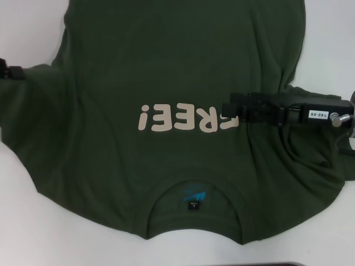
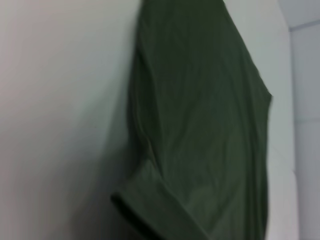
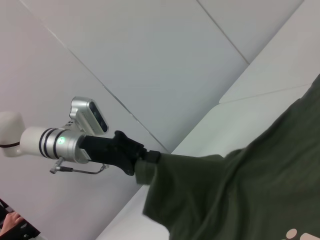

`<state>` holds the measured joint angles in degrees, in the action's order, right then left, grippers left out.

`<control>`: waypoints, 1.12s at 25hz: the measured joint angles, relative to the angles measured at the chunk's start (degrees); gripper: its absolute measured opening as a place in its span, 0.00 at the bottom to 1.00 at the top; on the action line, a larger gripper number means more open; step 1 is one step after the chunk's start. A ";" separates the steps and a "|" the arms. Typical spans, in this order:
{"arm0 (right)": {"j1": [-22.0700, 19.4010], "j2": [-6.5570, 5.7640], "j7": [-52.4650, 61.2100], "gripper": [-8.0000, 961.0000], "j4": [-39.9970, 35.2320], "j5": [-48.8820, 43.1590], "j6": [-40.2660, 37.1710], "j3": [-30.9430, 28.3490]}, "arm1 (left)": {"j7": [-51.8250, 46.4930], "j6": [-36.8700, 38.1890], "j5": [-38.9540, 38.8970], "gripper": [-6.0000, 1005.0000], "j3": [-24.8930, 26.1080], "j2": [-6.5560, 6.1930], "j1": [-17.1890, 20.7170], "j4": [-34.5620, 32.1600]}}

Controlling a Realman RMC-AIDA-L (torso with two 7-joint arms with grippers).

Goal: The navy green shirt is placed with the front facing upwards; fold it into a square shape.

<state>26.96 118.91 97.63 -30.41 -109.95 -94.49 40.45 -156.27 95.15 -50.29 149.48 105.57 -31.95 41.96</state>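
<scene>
The navy green shirt lies spread front-up on the white table, with its collar nearest me. Its cream lettering reads upside down, and the teal print and black neck tag sit inside the collar. At the far left edge my left gripper holds the left sleeve. The right wrist view shows that left gripper shut on the sleeve edge of the shirt. My right gripper reaches in from the right, well above the end of the lettering, with creases running towards it. The left wrist view shows shirt cloth and the white table and wall.
Bare white table shows to the left and right of the collar and along the near edge. A dark strip runs along the bottom. White wall panels stand behind the left arm.
</scene>
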 joint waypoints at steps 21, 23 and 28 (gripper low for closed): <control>-0.47 0.09 0.07 0.95 0.21 -0.70 -0.07 0.09 | 0.99 -11.58 -3.39 0.03 -1.25 12.13 -6.23 -4.31; -0.48 0.09 0.14 0.95 0.27 -0.70 -0.11 0.10 | 1.11 -13.62 -3.42 0.03 -1.93 12.74 -6.45 -4.68; -0.51 0.09 0.64 0.95 0.28 -0.71 -0.07 0.16 | 1.35 -18.60 -3.41 0.03 -4.77 14.46 -6.51 -5.09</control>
<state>26.45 119.00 98.27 -30.14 -110.65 -94.56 40.61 -154.92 76.55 -53.70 144.71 120.04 -38.46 36.87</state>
